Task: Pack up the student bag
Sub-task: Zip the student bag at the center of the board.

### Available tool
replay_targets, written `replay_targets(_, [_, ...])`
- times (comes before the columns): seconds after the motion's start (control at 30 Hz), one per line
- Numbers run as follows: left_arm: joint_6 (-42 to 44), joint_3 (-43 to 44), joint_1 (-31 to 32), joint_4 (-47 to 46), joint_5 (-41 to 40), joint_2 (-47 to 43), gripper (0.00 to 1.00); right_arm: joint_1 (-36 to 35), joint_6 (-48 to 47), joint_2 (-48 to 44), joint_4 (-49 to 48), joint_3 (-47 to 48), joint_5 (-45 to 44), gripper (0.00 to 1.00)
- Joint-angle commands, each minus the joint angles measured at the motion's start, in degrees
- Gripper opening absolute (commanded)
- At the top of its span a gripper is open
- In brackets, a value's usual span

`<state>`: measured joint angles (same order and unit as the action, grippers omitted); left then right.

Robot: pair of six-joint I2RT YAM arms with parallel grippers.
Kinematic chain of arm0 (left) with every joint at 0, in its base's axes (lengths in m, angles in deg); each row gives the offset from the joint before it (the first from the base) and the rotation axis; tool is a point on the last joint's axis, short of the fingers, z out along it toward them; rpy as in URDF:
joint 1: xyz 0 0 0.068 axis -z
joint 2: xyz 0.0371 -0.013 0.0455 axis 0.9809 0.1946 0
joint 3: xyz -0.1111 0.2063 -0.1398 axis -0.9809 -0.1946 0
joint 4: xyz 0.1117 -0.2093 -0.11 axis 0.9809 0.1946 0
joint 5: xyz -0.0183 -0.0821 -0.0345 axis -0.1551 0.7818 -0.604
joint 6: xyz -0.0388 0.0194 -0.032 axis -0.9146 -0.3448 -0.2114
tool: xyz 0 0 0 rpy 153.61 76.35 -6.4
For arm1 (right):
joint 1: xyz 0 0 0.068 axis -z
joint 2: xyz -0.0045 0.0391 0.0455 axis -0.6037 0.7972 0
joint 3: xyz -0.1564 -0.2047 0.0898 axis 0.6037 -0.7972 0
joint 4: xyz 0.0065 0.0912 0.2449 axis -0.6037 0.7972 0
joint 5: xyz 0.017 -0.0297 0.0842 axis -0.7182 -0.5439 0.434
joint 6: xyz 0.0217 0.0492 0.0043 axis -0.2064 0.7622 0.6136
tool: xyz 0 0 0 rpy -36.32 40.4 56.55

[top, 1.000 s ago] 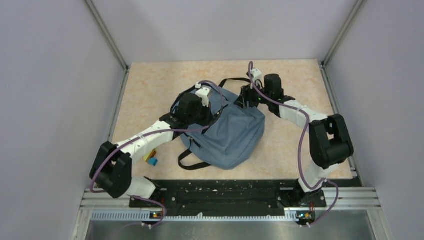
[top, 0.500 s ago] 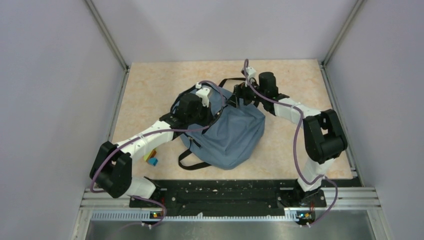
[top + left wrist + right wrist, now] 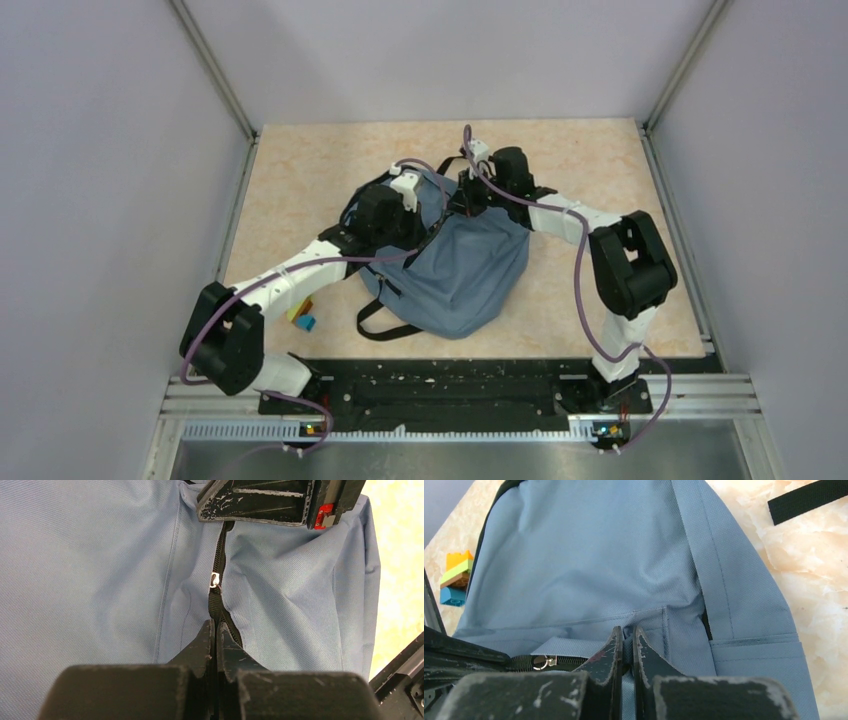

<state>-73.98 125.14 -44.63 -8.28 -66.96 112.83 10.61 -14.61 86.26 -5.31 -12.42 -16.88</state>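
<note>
The slate-blue student bag (image 3: pixel 465 270) lies flat mid-table, black straps (image 3: pixel 375 325) trailing toward the near edge. My left gripper (image 3: pixel 420 222) rests on its upper left part. In the left wrist view its jaws (image 3: pixel 216 626) are shut on the black zipper (image 3: pixel 218 597), just below the silver slider (image 3: pixel 215 580). My right gripper (image 3: pixel 458 200) comes in from the far right, facing the left one. In the right wrist view it (image 3: pixel 626 636) is shut on a fold of the bag's blue fabric (image 3: pixel 589 565), beside the zipper pull (image 3: pixel 541 661).
A small stack of coloured toy bricks (image 3: pixel 302 318) lies beside the left forearm, also visible as bricks (image 3: pixel 455 577) in the right wrist view. A loose black strap (image 3: pixel 809 500) runs over the table beyond the bag. Grey walls enclose the table on three sides.
My right gripper swung left onto the bag's top edge and closed on the fabric. The left gripper has kept its hold and its place.
</note>
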Motion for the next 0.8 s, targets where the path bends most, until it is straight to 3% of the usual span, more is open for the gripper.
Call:
replay_targets(0.0, [-1.30,1.16,0.21,4.16,1.73,-3.66,0.00,0.86,-0.12,0.40,-1.20,3.43,-8.35,0.00])
replay_targets(0.37, [-5.04,-7.34,0.15,6.07,-1.19,-12.27,0.00,0.86,0.19,-0.15,-3.17,1.31,-21.15,0.00])
replay_targets(0.77, [-7.85,-13.20,0.16,7.70,-5.49,-20.20,0.00,0.86,0.51,-0.87,-3.74,1.06,-26.54,0.00])
